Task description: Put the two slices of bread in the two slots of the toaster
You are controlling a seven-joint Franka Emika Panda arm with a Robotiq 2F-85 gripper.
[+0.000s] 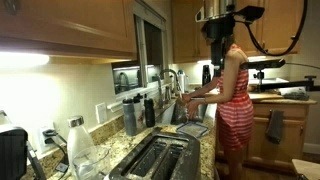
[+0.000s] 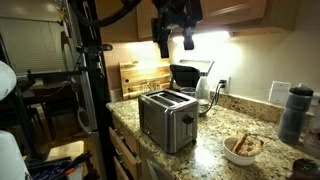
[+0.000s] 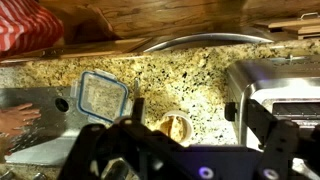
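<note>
The silver toaster stands on the granite counter, its two slots dark with nothing showing in them. In the wrist view the toaster lies at the right. The slices of bread lie together in a small white bowl near the counter's middle; the wrist view shows the bread just below my fingers. My gripper hangs high above the counter, open and holding nothing. It also shows in the wrist view and at the top of an exterior view.
A person in a red striped dress works at the sink, hand near a blue-rimmed glass container. A black coffee maker, cutting boards and a dark flask stand along the wall.
</note>
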